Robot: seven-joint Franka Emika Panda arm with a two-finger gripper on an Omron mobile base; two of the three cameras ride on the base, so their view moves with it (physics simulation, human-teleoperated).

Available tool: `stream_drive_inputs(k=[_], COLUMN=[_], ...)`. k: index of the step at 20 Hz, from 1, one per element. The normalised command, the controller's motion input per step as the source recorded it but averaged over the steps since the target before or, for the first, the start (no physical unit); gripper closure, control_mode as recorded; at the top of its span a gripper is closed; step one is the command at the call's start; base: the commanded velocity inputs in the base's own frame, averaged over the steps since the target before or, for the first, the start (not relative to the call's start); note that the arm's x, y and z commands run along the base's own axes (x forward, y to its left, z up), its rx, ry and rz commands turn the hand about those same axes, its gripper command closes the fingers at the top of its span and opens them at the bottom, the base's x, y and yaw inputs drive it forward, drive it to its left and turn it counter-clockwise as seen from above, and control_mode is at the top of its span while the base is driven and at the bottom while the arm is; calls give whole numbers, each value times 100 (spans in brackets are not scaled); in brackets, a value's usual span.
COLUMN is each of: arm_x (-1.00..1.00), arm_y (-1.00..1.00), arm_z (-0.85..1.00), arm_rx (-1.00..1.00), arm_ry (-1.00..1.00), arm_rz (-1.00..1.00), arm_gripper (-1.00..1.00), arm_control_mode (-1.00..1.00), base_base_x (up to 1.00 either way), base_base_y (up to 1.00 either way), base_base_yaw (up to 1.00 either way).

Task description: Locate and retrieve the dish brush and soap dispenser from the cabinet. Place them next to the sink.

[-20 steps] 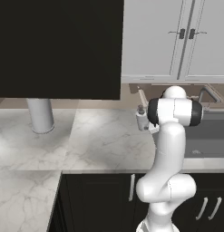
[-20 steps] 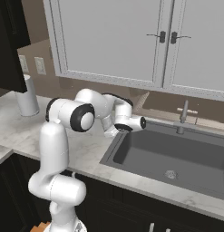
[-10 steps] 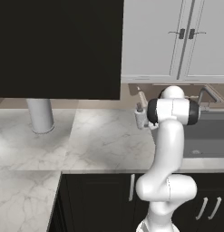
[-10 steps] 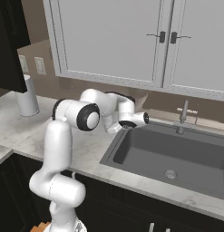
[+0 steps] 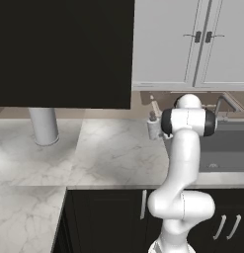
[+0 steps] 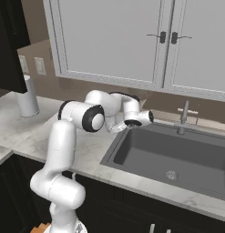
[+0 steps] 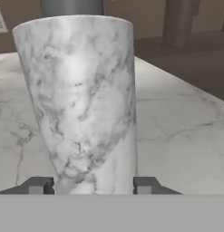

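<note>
The soap dispenser [image 7: 86, 104], a white marbled bottle with a dark pump top, stands close in front of the hand camera and leans slightly in that view. My gripper [image 7: 94, 186] has a fingertip pressed against each side of the bottle near its base. In the left base view the soap dispenser [image 5: 154, 126] is at the back of the marble counter, just left of the sink [image 5: 227, 148], with my hand hidden behind the arm. The black cabinet [image 5: 64, 49] hangs at upper left with its doors closed. The dish brush is out of view.
A taller plain grey cylinder [image 5: 43, 126] stands on the counter at the left. White-doored wall cabinets [image 6: 132, 41] hang over the sink [image 6: 177, 154], and the faucet [image 6: 183, 116] rises at its back edge. The counter turns a corner at front left.
In the right base view my forearm and hand have swung rightward toward the sink's back corner. The soap dispenser has moved slightly with my gripper.
</note>
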Motion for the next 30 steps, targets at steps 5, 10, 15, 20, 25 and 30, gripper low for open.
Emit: stream_drive_inputs(k=[5, 10, 15, 20, 25, 30], arm_x=[0, 0, 1, -1, -8, -7], arm_y=[0, 0, 0, 2, -11, -21], arm_z=[-56, -49, -30, 24, 36, 26], arm_rx=[-3, -2, 0, -5, -8, -8], arm_ry=[-10, -8, -6, -1, 0, 11], arm_rz=[3, 2, 1, 1, 0, 0], arm_gripper=[100, 100, 100, -100, -100, -100], arm_control_mode=[-100, -100, -100, -100, -100, -100], base_base_x=[0, 0, 0, 0, 0, 0], base_base_y=[0, 0, 0, 0, 0, 0], base_base_yaw=[0, 0, 0, 0, 0, 0])
